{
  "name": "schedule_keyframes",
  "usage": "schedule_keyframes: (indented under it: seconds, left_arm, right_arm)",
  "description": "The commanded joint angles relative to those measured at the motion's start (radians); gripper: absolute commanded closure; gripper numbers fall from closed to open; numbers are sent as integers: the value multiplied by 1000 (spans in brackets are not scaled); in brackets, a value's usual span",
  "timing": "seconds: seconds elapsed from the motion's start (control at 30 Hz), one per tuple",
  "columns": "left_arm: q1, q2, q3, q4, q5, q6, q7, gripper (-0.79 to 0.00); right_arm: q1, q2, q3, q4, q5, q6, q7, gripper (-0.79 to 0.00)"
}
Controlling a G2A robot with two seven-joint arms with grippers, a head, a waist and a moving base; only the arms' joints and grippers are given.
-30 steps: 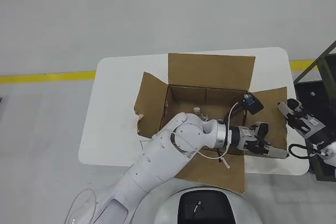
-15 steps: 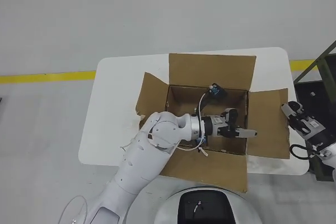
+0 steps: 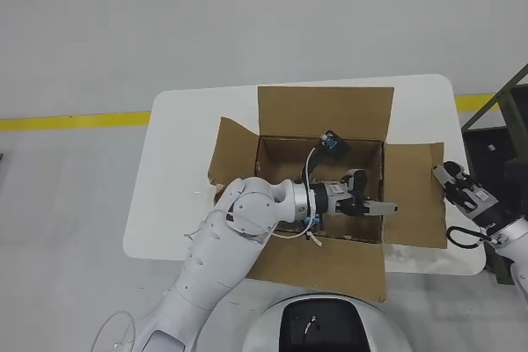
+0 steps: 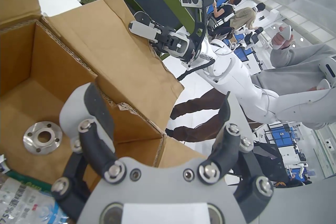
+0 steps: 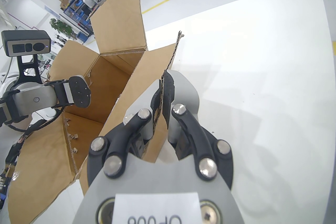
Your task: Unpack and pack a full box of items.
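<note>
Cardboard box [image 3: 326, 110] sits on a white table [image 3: 185, 176] as I look down from the top camera, its flaps folded open. The left gripper [image 3: 389, 209] hangs over the box's opening, near its right wall. The right gripper [image 3: 442, 173] is at the outer edge of the right-hand flap [image 3: 414, 198]. From my left wrist camera, the left gripper's two fingers stand wide apart with nothing between them. Past them I see the box's brown floor, where a round metal flange [image 4: 42, 137] lies flat and a printed plastic packet [image 4: 23, 198] lies near it. Farther off, the right gripper meets the far edge of the flap. From my right wrist camera, the right gripper's fingers are pinched together on the corrugated edge of that flap, and the cardboard passes between the pads [image 5: 169, 88]. Beyond it the left gripper hovers above the open box.
</note>
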Motion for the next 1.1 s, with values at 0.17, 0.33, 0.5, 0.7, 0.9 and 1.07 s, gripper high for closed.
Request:
schedule_keyframes:
  seconds: [0.17,0.33,0.5,0.7,0.9,1.07]
  left_arm:
    - [0,0,0,0,0,0,0,-785]
    - [0,0,0,0,0,0,0,-785]
    - [0,0,0,0,0,0,0,-785]
    - [0,0,0,0,0,0,0,-785]
    - [2,0,0,-2,5,1,3,-785]
    - [15,12,-27,-54,87,83,-5,-785]
  right_arm:
    - [13,-1,-12,20,1,-17,-21,-12]
    - [27,-1,-23,32,0,-30,-27,0]
    - [46,0,-36,40,-24,-30,-24,0]
    - [69,1,-47,49,-43,-29,-17,-222]
    - [47,2,-32,3,-57,-33,-51,-785]
    - [-6,3,10,-78,-96,-39,-88,-785]
